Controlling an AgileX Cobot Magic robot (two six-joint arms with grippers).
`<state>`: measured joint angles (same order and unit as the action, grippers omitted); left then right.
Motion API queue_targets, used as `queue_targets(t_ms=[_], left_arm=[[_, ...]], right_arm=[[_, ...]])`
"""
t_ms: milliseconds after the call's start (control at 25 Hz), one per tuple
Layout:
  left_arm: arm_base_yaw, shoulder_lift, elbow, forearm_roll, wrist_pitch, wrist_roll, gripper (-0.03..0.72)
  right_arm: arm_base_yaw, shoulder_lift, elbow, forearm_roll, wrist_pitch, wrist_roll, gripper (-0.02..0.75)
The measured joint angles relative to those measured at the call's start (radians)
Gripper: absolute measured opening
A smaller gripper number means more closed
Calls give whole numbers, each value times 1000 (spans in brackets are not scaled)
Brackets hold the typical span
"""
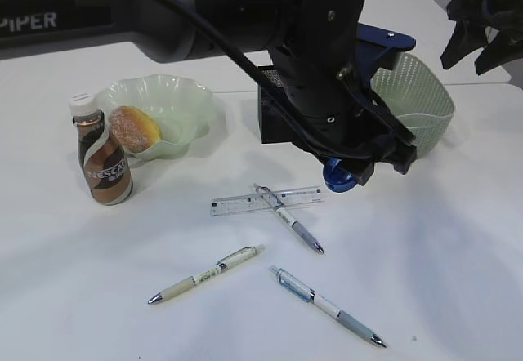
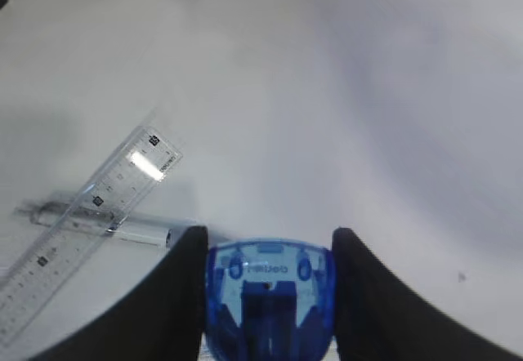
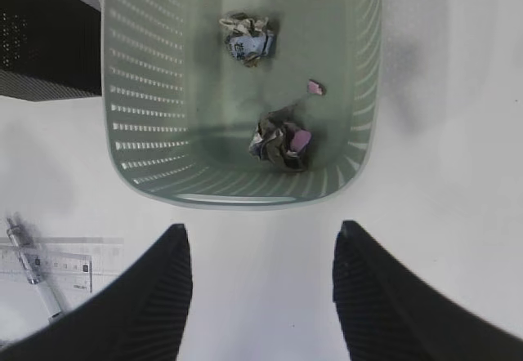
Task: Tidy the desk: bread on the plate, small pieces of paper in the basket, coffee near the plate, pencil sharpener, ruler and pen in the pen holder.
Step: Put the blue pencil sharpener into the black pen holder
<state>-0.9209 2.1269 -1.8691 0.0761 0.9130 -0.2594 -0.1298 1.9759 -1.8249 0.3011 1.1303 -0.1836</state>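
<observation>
The left gripper (image 2: 270,291) is clamped on the blue pencil sharpener (image 2: 270,300) above the desk (image 1: 458,238), with the ruler (image 2: 86,214) at its ten o'clock — lying across a pen (image 2: 122,229). The right gripper (image 3: 261,296) hangs with fingers apart, empty, the basket (image 3: 245,189) at its twelve o'clock holding crumpled paper (image 3: 282,139) — and the pen holder (image 3: 41,42) at ten o'clock.

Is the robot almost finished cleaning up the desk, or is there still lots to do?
About halfway. Done: the bread sits in the plate, the coffee stands beside it, and crumpled paper lies in the basket. In hand: the left pincer grips the blue pencil sharpener. Left: the ruler and three pens still lie on the desk.
</observation>
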Motion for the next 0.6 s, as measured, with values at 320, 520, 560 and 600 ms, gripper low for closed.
queue_targets(t_ms=[320, 520, 560, 600], left_arm=[[107, 0, 0, -6, -17, 54, 301], [202, 0, -9, -6, -43, 74, 301], [219, 0, -9, -6, -52, 76, 301], [233, 0, -12, -6, -59, 78, 301]], right_arm=[[0, 0, 0, 4, 0, -2, 440], [0, 0, 0, 6, 2, -4, 439], [0, 0, 0, 6, 2, -4, 439], [0, 0, 0, 6, 2, -4, 439]])
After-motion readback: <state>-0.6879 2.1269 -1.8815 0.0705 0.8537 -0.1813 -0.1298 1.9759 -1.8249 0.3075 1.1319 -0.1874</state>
